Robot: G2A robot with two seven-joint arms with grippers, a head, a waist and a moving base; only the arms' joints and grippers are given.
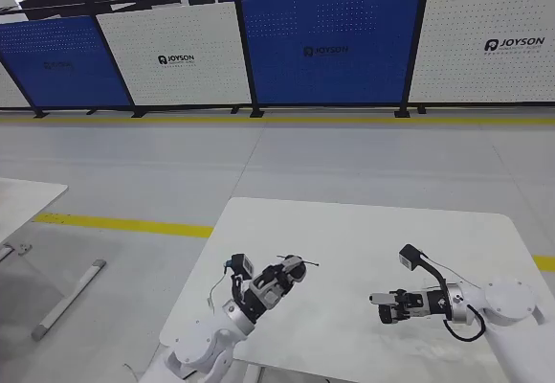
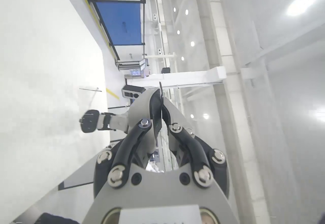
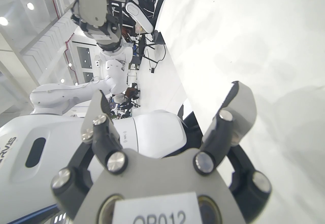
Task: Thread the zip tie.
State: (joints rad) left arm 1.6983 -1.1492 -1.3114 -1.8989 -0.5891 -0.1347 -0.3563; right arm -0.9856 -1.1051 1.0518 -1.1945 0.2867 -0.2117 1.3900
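A thin black zip tie (image 1: 306,260) is pinched in my left gripper (image 1: 292,269), which hovers above the white table (image 1: 354,239) near its left front. In the left wrist view the fingers are pressed together on the zip tie (image 2: 160,88), and a short tip pokes out past my left gripper (image 2: 160,101). My right gripper (image 1: 380,303) hangs over the table's front right, pointing toward the left one across a gap. Its jaws stand wide apart with nothing between them in the right wrist view (image 3: 167,101). That view also has the left gripper (image 3: 89,7) farther off.
The table's left edge (image 1: 193,282) lies close beside the left arm. A second white table (image 1: 10,206) stands to the far left on the floor. Blue and white panels (image 1: 330,53) line the back.
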